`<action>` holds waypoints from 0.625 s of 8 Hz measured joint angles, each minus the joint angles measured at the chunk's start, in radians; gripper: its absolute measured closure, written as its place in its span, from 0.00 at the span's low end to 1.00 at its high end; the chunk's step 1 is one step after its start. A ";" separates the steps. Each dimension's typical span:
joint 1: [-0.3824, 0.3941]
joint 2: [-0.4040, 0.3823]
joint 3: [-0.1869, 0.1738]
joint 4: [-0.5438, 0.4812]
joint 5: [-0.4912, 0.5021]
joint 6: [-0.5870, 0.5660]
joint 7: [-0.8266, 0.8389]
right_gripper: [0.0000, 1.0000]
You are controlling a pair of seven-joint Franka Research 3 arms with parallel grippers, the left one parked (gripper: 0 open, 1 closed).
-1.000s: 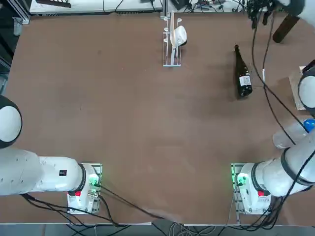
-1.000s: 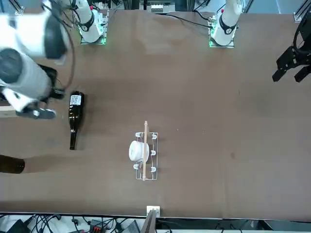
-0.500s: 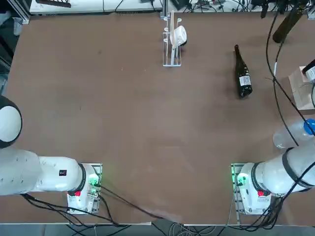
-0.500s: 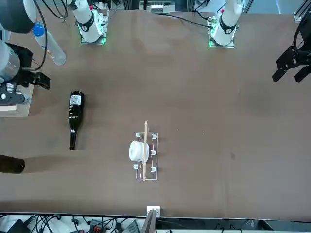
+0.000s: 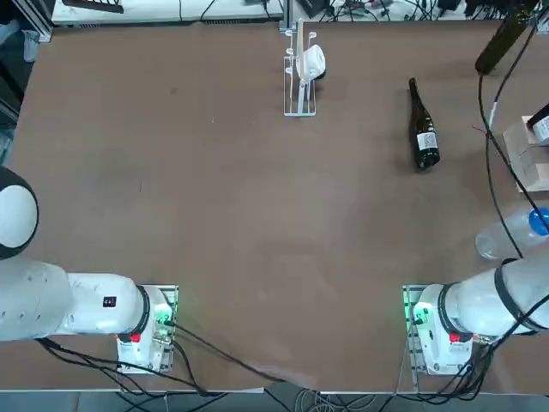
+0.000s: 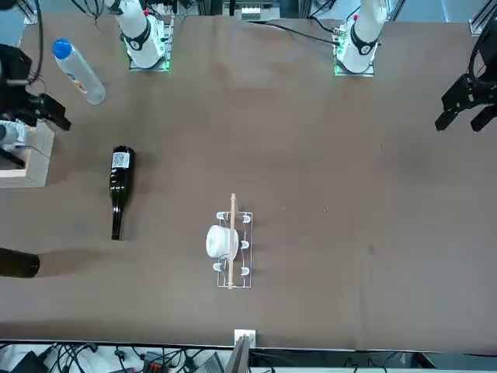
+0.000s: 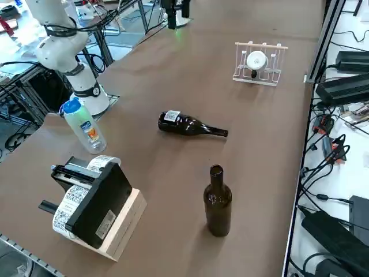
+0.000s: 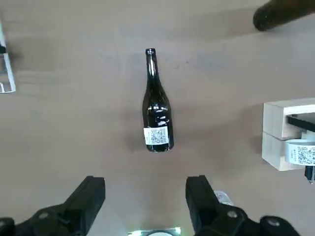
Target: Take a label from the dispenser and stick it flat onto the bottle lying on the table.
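Dispenser (image 6: 231, 242) far from hand, off to one side of bottle. Bottle (image 8: 156, 105) flat on counter (image 8: 74, 123), ahead of right hand (image 8: 146, 181). Long axis running away from hand, neck far, base near, white label (image 8: 157, 136) on near end. Hand wide, empty. Versus earlier: arm raised higher above counter, bottle unmoved.

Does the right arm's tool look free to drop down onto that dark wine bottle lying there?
Probably yes: the right tool hangs open above the wine bottle, with only bare table between them.
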 joint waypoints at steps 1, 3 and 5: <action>0.000 -0.033 0.002 -0.035 0.003 0.011 0.000 0.00; -0.001 -0.118 0.000 -0.174 0.004 0.092 0.000 0.00; -0.002 -0.207 -0.004 -0.311 0.004 0.159 0.000 0.00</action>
